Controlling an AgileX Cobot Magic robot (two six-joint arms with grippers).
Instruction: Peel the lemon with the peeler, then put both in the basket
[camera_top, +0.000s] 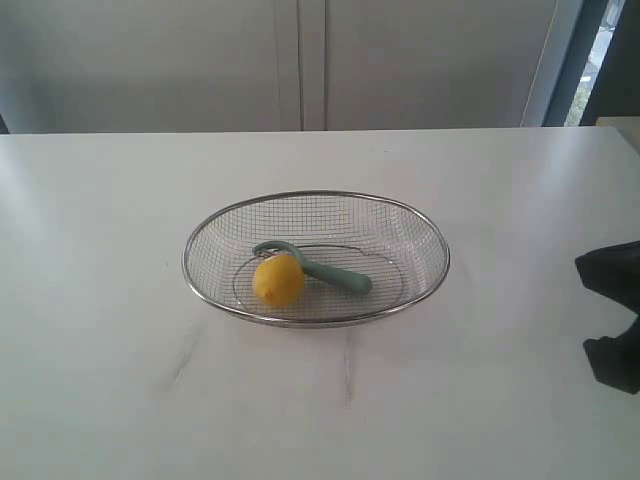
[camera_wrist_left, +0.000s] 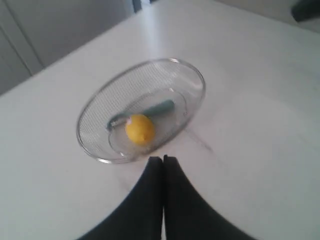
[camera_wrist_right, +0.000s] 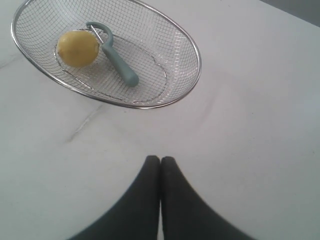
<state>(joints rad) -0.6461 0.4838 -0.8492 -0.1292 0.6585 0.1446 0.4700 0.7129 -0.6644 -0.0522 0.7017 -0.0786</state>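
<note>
The silver wire-mesh basket (camera_top: 420, 232) (camera_wrist_left: 195, 80) (camera_wrist_right: 192, 60) stands mid-table. Inside it lies the yellow lemon (camera_top: 278, 280) (camera_wrist_left: 139, 129) (camera_wrist_right: 77, 48), and right beside it the teal-handled peeler (camera_top: 335, 274) (camera_wrist_left: 157, 107) (camera_wrist_right: 119, 62), its blade head curving round the fruit. My left gripper (camera_wrist_left: 163, 159) is shut and empty, hanging above bare table just outside the basket's rim; it does not show in the exterior view. My right gripper (camera_wrist_right: 160, 160) is also shut with nothing in it, well off the basket; part of that arm (camera_top: 612, 315) shows dark at the exterior view's right edge.
The white table (camera_top: 120, 380) bears faint grey scuffs near the basket's front. A pale wall with cabinet doors (camera_top: 300, 60) runs behind the table's far edge, and a window strip (camera_top: 590, 50) is at the back right.
</note>
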